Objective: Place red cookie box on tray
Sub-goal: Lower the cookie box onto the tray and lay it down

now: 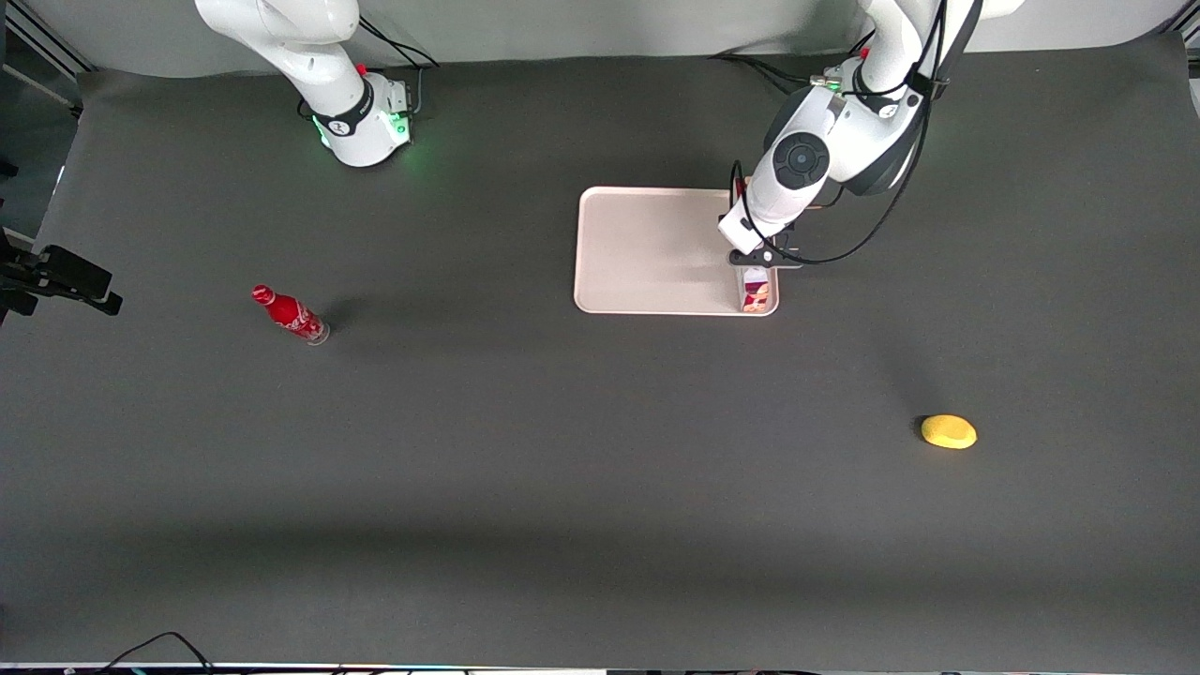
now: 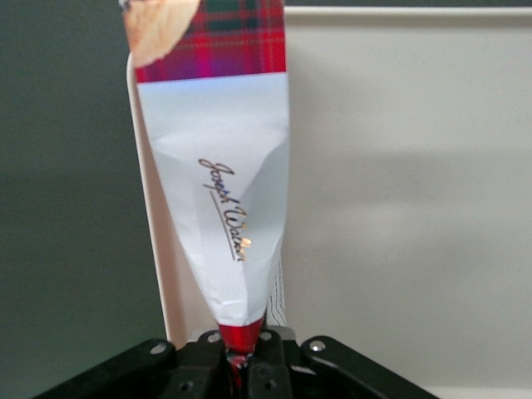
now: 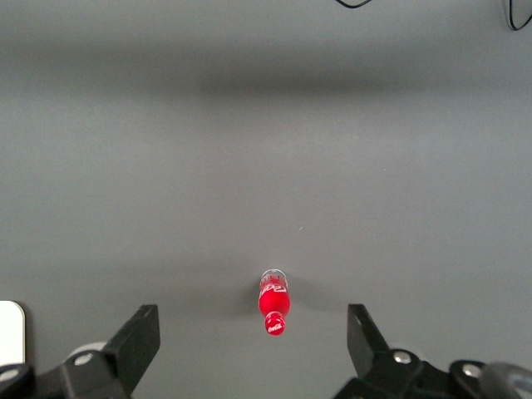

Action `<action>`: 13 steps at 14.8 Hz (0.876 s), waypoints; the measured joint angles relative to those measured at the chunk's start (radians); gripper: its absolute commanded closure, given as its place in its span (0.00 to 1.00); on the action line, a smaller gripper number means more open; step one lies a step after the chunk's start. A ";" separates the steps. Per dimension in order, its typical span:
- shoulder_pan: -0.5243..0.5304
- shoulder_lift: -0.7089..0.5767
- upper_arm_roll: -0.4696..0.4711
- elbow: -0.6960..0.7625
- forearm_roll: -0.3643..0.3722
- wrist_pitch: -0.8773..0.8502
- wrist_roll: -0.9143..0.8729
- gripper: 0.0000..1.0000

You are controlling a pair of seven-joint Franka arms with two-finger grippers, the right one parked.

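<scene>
Box over the tray edge, almost there

My gripper (image 2: pixel 241 353) is clamped on the end of the red cookie box (image 2: pixel 220 166), which sits along the tray's (image 1: pixel 647 244) edge toward my working arm's side. I think I should nudge it inward a touch before lowering and letting go, so it doesn't catch the rim.

Box on the tray's edge, held by the gripper

The red-tartan and white box (image 1: pixel 757 292) lies along the tray's (image 1: pixel 647 248) working-arm rim, pinched at one end by the gripper (image 2: pixel 243 353) above that edge; the tray is flat, pale pink.
</scene>
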 measured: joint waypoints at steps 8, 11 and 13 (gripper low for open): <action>0.000 0.000 -0.002 -0.001 -0.003 0.000 0.000 0.00; 0.000 0.000 -0.002 0.002 -0.004 0.000 0.000 0.00; 0.000 -0.001 -0.002 0.007 -0.004 0.000 0.001 0.00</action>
